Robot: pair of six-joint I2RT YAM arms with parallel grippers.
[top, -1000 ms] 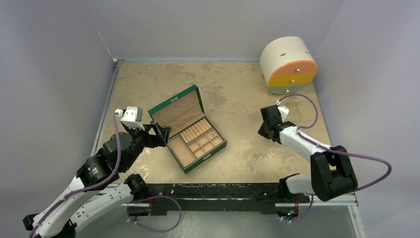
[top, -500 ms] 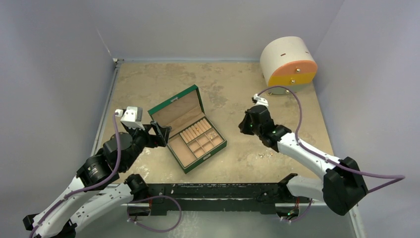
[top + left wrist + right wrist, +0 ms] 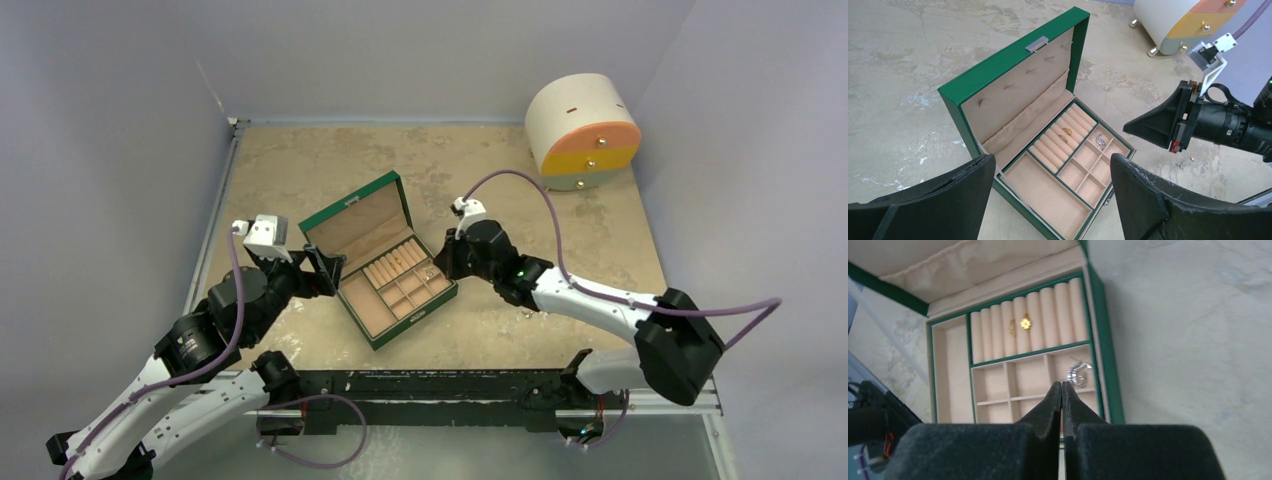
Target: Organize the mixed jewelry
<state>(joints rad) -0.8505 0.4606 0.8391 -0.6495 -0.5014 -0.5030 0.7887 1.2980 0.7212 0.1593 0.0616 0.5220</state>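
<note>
I am holding my left gripper [image 3: 322, 268] wide open, just beside the near left side of the green box [image 3: 1078, 45], gripping nothing. I am hovering my right gripper [image 3: 1062, 390] over the right edge of the box with its fingers pressed tight together, and I am not seeing anything pinched between them.

The box is lying open. Inside it, two little gold rings [image 3: 1019, 324] are sitting on the soft rolls, and a shiny silver piece [image 3: 1078, 374] is lying in a small pocket at the right end. A few more tiny bits [image 3: 1184, 161] are lying on the table [image 3: 908, 60] to the right of the box, near my right arm. Far behind the box, off to its right, the round drawer cabinet [image 3: 583, 130] is standing.

I am thinking these pieces are very light, hard and slippery, and the thin ones may bend. I am guessing it is best to pinch each one gently across its thin edge, using just my fingertips.
</note>
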